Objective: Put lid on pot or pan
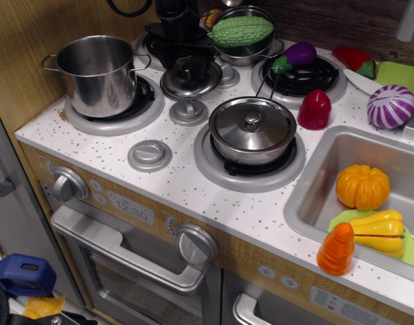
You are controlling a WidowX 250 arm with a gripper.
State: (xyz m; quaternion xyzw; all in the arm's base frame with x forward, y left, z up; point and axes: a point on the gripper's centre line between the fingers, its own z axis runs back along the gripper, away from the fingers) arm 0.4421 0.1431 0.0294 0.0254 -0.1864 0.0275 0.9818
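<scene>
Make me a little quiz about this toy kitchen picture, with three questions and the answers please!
1. True or false: the tall pot on the left burner has no lid on it.
2. Which thing lies in the sink? A) the purple eggplant B) the orange pumpkin C) the red pepper
3. Fill in: the small loose lid sits just under the black ______.

Key:
1. True. The tall pot is open on top.
2. B. The orange pumpkin is in the sink; the eggplant lies on a back burner.
3. Gripper. It is right above the lid, but whether it grips the knob cannot be told.
</scene>
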